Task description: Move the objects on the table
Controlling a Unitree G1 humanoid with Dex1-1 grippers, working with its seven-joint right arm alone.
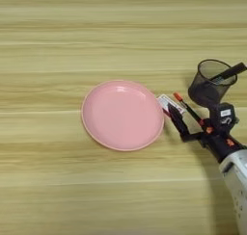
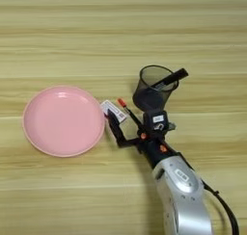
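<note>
Fingers of our right gripper (image 2: pixel 126 128) stand spread, holding nothing. The card (image 2: pixel 114 110) lies just beyond them, its print unreadable; the pen (image 2: pixel 128 112) alongside, the plate (image 2: pixel 63 121) left, the pen cup (image 2: pixel 155 87) with its marker (image 2: pixel 170 79) beyond-right.

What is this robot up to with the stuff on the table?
The robot's right gripper is down at the table, right over a small white card and a thin red-and-black pen lying beside a pink plate. It holds nothing that can be seen. The plate is empty, and a black mesh pen cup with a marker stands just behind.
</note>
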